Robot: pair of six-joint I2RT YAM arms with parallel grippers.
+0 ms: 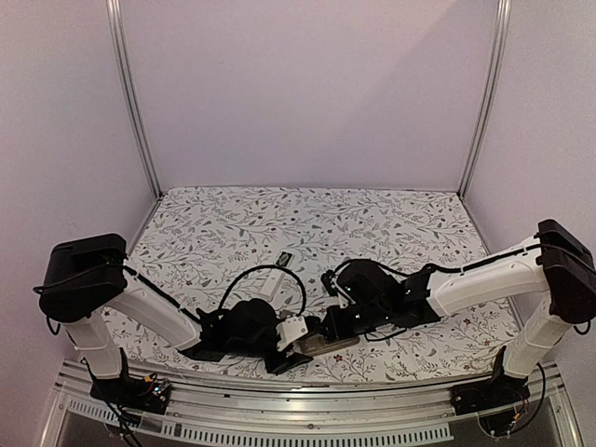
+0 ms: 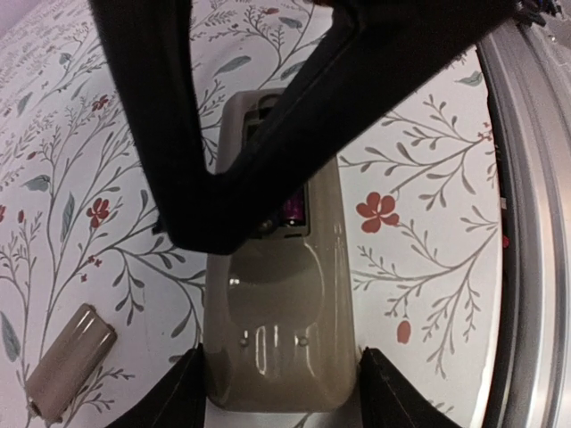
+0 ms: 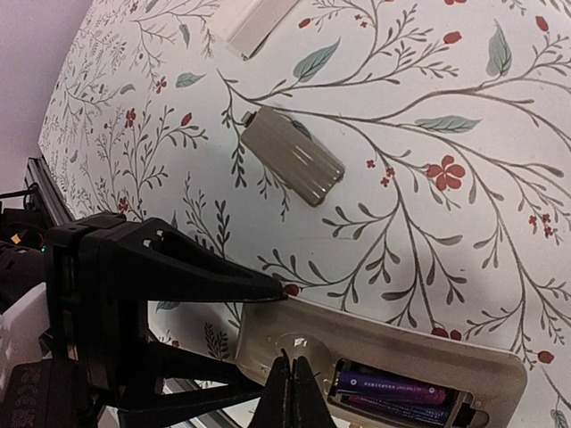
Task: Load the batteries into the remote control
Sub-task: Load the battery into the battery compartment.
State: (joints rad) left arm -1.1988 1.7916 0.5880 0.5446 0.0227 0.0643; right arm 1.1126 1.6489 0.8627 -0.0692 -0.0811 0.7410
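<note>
The left claw (image 2: 285,397) is grasping the near end of the beige remote control (image 2: 281,303), with 1 finger (image 2: 181,401) pressing on each long side. The remote is facing back-up over the flowered cloth (image 2: 428,160) and reaching straight away from that claw; whether it is resting on the cloth or raised a little I cannot tell.

The right claw (image 3: 290,392) is sitting clenched, its 2 fingertips pressed together with nothing showing between them. Its tip is hovering at the remote's back, right beside the open battery compartment (image 3: 332,382); whether it is touching I cannot tell. In the left wrist view this clenched claw is crossing over the compartment as a dark wedge and hiding most of it.

2 batteries (image 3: 388,386), looking purple here, are lying side by side inside the compartment, just right of the right claw's tip in its own view and straight ahead of the left claw.

The ribbed battery cover (image 3: 293,156) is lying loose on the cloth, apart from the remote, ahead of the right claw and off to the left of the left claw. A white bar-shaped object (image 3: 259,20) is lying farther out beyond the cover.
</note>
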